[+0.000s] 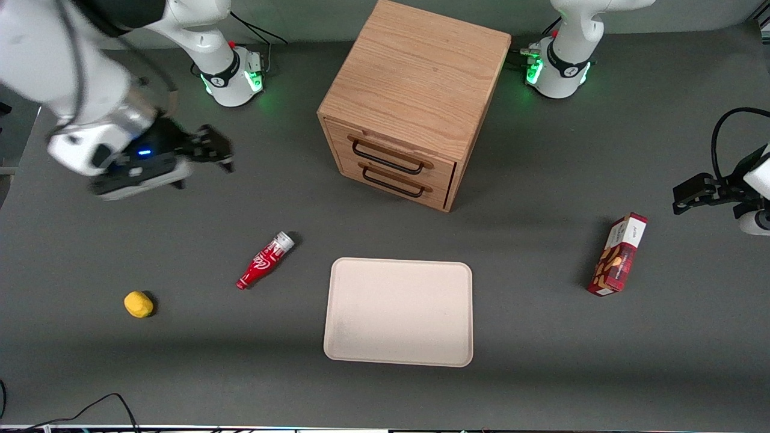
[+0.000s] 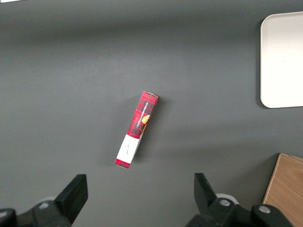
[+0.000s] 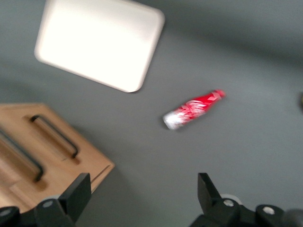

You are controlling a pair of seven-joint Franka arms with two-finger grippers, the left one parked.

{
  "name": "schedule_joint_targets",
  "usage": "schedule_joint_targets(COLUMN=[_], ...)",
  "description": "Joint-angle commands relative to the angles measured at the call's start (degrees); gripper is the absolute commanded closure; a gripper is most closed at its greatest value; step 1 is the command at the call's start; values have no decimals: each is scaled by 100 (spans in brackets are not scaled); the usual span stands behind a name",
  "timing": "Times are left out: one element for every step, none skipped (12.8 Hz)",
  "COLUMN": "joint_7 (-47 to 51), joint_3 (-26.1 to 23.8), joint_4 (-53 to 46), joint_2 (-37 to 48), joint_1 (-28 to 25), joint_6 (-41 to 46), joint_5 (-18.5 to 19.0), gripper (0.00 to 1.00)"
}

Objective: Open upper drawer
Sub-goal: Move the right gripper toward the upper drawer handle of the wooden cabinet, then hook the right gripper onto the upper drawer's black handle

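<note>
The light oak cabinet [image 1: 415,84] stands at the middle of the table, farther from the front camera than the tray. Its upper drawer [image 1: 394,149] is shut, its thin black wire handle [image 1: 385,158] above the lower drawer's identical handle [image 1: 394,184]. My right gripper [image 1: 207,159] hangs above the table toward the working arm's end, well apart from the cabinet, fingers open and empty. In the right wrist view the gripper [image 3: 142,191] is over bare table beside the cabinet's corner [image 3: 102,168], and both handles show, the upper drawer's handle [image 3: 21,158] included.
A red bottle [image 1: 264,260] lies between my gripper and a cream tray [image 1: 398,313]. A yellow object [image 1: 138,304] lies nearer the front camera. A red snack box [image 1: 619,255] stands toward the parked arm's end and also shows in the left wrist view [image 2: 136,128].
</note>
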State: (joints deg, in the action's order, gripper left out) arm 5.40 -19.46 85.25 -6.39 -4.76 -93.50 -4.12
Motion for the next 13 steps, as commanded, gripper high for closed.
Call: schedule_joint_targets(joint_7=[48, 14, -4, -13, -118, -414, -565, -584, -611, -680, -794, -839, -857], joint_3=[-810, -1092, -1303, -1506, -1647, -1831, -1929, -1930, -1930, -1938, -1938, -1938, -1938], joint_4=[-561, -762, -912, -975, -993, -984, -984, -993, -984, -949, -931, -914, -766], joint_2=[-826, -1107, -1345, -1565, -1750, -1943, -2084, -2199, -2269, -2331, -2384, -2437, -2489], joint_1=[-165, -261, -358, -455, -482, -482, -543, -639, -684, -701, -806, -851, -860], joint_6=[-27, -167, -255, -361, -510, -659, -774, -870, -924, -924, -924, -924, -933], joint_5=[505, 804, 1034, 1175, 1211, 1203, 1229, 1229, 1221, 1212, 1229, 1342, 1448], gripper=[0, 0, 0, 0, 0, 0, 0, 0, 0, 0, 0, 0, 0])
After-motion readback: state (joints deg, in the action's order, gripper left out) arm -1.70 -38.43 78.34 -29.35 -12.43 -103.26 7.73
